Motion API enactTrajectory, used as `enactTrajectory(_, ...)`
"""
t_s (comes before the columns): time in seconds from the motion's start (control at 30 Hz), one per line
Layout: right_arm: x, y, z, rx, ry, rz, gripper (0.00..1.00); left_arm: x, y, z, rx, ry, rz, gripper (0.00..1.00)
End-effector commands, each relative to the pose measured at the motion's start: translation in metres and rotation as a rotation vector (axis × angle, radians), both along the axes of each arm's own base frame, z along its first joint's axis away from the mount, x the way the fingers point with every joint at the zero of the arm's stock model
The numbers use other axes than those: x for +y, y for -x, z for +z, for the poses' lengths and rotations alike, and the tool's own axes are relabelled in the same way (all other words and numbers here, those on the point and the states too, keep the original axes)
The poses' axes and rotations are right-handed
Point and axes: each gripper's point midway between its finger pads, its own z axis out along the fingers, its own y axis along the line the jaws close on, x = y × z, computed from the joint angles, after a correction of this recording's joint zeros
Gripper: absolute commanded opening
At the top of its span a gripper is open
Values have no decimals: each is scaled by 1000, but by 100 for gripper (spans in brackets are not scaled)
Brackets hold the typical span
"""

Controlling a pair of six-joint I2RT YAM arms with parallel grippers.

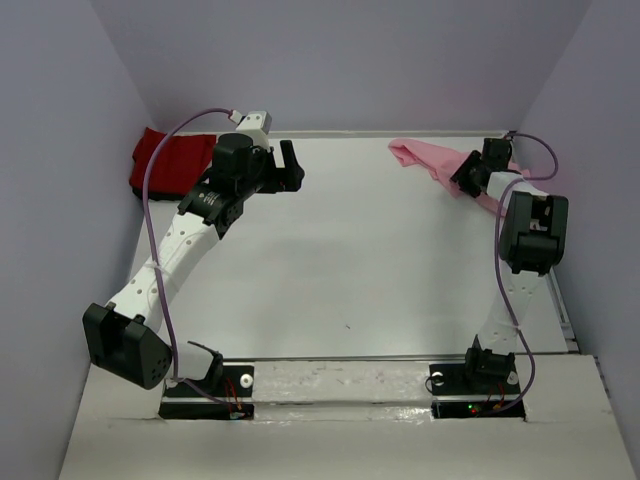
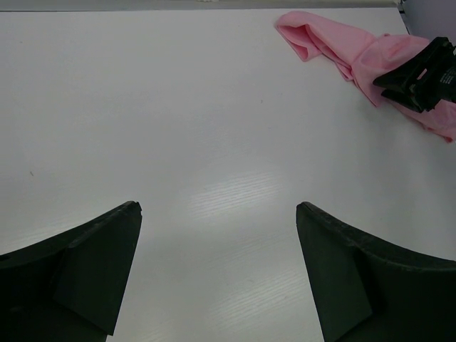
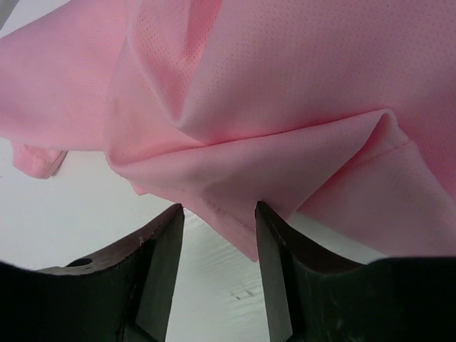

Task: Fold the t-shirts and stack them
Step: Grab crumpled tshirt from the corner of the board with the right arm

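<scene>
The light pink t-shirt [image 1: 425, 158] lies crumpled at the table's far right; it also shows in the left wrist view [image 2: 335, 43]. My right gripper [image 1: 462, 178] is down at its near edge. In the right wrist view a hemmed corner of the pink shirt [image 3: 271, 121] hangs between the parted fingers of the right gripper [image 3: 219, 208], which is open. The deep red t-shirt [image 1: 168, 162] lies folded at the far left, behind my left arm. My left gripper [image 1: 291, 165] is wide open and empty over the bare table [image 2: 217, 206], away from both shirts.
Lilac walls close in the white table [image 1: 340, 260] at the back and both sides. A purple cable [image 1: 160, 250] loops along the left arm and another along the right arm [image 1: 530, 230]. The right gripper [image 2: 420, 71] shows in the left wrist view.
</scene>
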Motion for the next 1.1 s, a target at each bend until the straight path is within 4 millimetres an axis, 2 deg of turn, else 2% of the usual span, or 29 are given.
enactTrajectory(0.0, -3, -14, 14, -36, 11, 2, 59, 0, 4, 21, -63, 16, -11, 99)
enactTrajectory(0.13, -9, -11, 20, -23, 43, -14, 75, 0, 3, 21, -65, 16, -10, 99)
enactTrajectory(0.37, -19, 1, 25, 10, 105, -29, 76, 0, 3, 21, -64, 14, -10, 99)
enactTrajectory(0.47, -17, 3, 21, 24, 98, -23, 75, 0, 3, 21, -64, 15, -8, 99)
enactTrajectory(0.5, -17, 2, 20, 26, 97, -23, 67, 0, 3, 22, -65, 16, -8, 99)
enactTrajectory(0.53, -16, 2, 13, 37, 92, -21, 63, 0, 3, 22, -65, 16, -10, 99)
enactTrajectory(0.6, -16, 0, 7, 49, 86, -16, 61, 0, 4, 21, -64, 16, -10, 99)
enactTrajectory(0.63, -16, -7, 11, 39, 82, -15, 59, 0, 3, 21, -64, 16, -10, 99)
enactTrajectory(0.67, -16, -5, -3, 84, 78, -10, 59, 1, 3, 21, -64, 16, -8, 99)
enactTrajectory(0.7, -17, -14, 5, 64, 82, -11, 59, 0, 3, 22, -66, 14, -9, 99)
enactTrajectory(0.77, -18, -20, 6, 63, 81, -12, 59, 1, 3, 22, -66, 14, -6, 99)
enactTrajectory(0.8, -12, -20, -5, 93, 78, 1, 59, 0, 3, 21, -63, 13, -7, 99)
enactTrajectory(0.83, -12, -23, -5, 96, 78, 3, 59, 1, 3, 22, -67, 12, -6, 99)
enactTrajectory(0.87, -8, -33, 4, 74, 89, 15, 59, 1, 3, 22, -67, 9, -4, 99)
enactTrajectory(0.9, -4, -32, -8, 113, 93, 22, 59, 2, 3, 22, -66, 8, -1, 99)
enactTrajectory(0.93, -7, -40, 2, 94, 106, 24, 59, 3, 2, 22, -68, 6, 3, 99)
enactTrajectory(1.03, -2, -38, -11, 162, 140, 38, 59, 3, 2, 22, -66, 6, 5, 99)
enactTrajectory(1.07, 0, -39, -7, 170, 166, 50, 55, 3, 3, 24, -69, 8, 3, 99)
